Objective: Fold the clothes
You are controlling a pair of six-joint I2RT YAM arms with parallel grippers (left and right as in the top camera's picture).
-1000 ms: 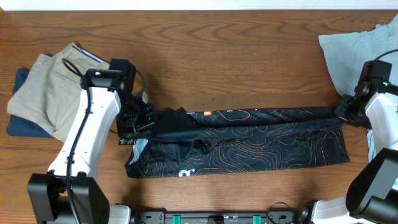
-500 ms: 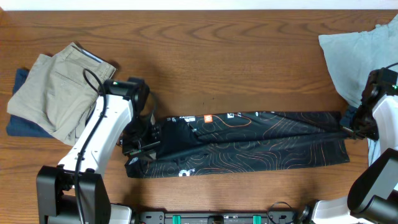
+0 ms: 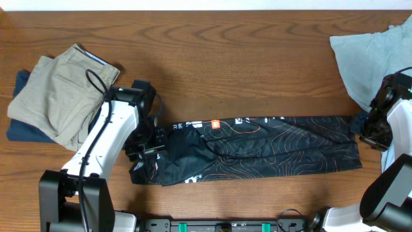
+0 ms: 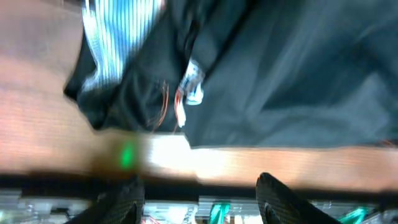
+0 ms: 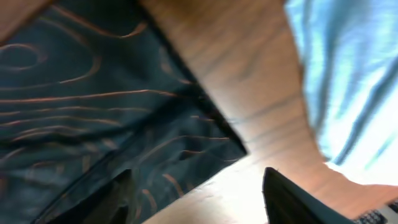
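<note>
Black jersey lies as 1 long band across the near side of the counter; left tool and right tool sit at its 2 ends, jaws apart, gripping nothing; advise smoothing the bunched left end before any end-to-end fold.

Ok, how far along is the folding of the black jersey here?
Done: the jersey lies folded lengthwise into a long band. In hand: nothing; the left gripper and right gripper stand open at its ends. Left: probably folding the band crosswise.
</note>
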